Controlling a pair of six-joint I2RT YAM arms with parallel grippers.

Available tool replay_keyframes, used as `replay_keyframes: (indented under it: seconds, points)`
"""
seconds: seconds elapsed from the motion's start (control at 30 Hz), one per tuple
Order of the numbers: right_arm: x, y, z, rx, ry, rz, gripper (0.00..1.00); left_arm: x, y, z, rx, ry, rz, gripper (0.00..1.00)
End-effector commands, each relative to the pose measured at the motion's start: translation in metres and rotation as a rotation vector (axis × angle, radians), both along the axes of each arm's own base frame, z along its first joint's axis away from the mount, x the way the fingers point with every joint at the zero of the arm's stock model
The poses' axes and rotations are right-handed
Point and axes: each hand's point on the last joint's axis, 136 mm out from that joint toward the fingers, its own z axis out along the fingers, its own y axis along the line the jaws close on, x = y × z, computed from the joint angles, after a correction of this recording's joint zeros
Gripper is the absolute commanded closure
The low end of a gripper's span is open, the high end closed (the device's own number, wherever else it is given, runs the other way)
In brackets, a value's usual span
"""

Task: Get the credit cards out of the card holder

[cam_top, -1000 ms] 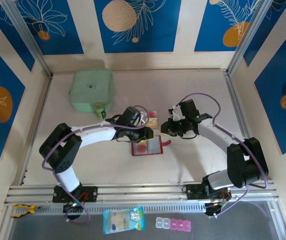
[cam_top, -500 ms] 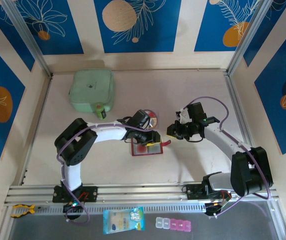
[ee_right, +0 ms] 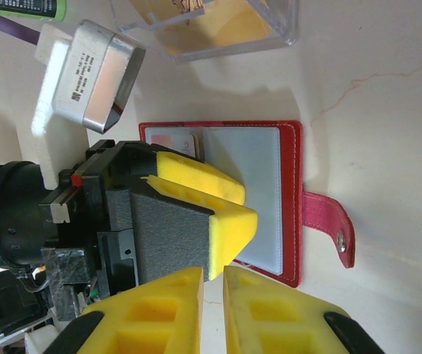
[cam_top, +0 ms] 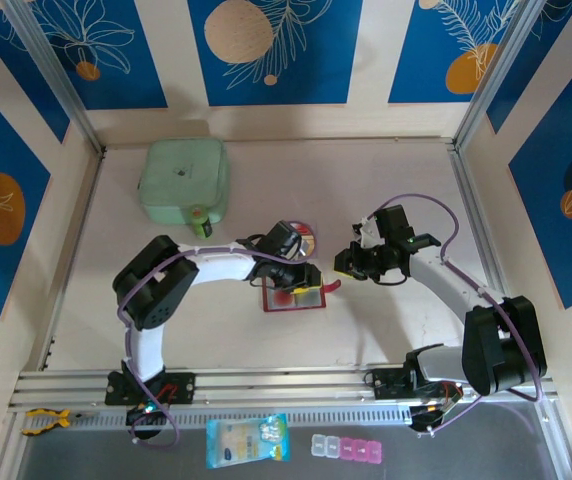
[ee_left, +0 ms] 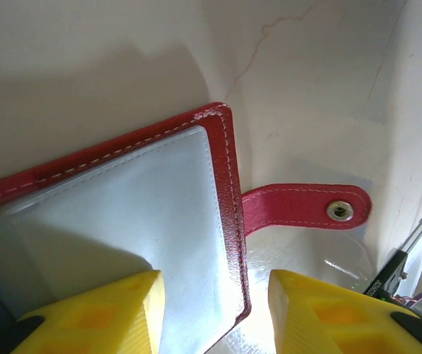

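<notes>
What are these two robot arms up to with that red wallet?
The left pincer, jaws apart, is down over the open red card holder lying flat on the table, as if to pin it. The right pincer, nearly closed and empty, hovers beside its tab. A pinkish card sits in a pocket, not yet out.

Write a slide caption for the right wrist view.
Left pincer set on the open red card holder, closing tab unfastened; right pincer hovers nearly shut beside it.

bright, even overhead light with soft shadows; in the left wrist view white glare washes the card holder (ee_left: 122,214) pocket and near fingertips (ee_left: 100,313) blur
</notes>
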Motion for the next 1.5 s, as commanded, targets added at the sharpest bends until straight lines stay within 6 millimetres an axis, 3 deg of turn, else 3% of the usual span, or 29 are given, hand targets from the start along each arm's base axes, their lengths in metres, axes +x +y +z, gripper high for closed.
replay_keyframes:
  seconds: [0.0,0.23,0.5,0.7,1.03,1.47]
  points:
    - [-0.006,0.006,0.005,0.019,0.014,0.020,0.84,0.008,-0.001,0.033,-0.032,-0.088,0.001,0.58]
    - [-0.006,0.023,0.004,0.025,0.033,0.057,0.84,0.011,0.031,0.041,-0.008,-0.126,0.045,0.60]
    - [-0.010,0.051,-0.006,0.008,0.064,0.118,0.85,0.008,0.079,0.028,0.035,-0.114,0.123,0.65]
    - [-0.012,0.070,-0.015,-0.009,0.087,0.164,0.85,0.002,0.103,0.015,0.060,-0.085,0.159,0.74]
    - [-0.014,0.089,-0.030,-0.030,0.122,0.210,0.85,-0.005,0.115,-0.003,0.101,-0.045,0.162,0.85]
    - [-0.015,0.094,-0.041,-0.046,0.148,0.226,0.85,-0.012,0.125,-0.018,0.164,-0.024,0.153,0.92]
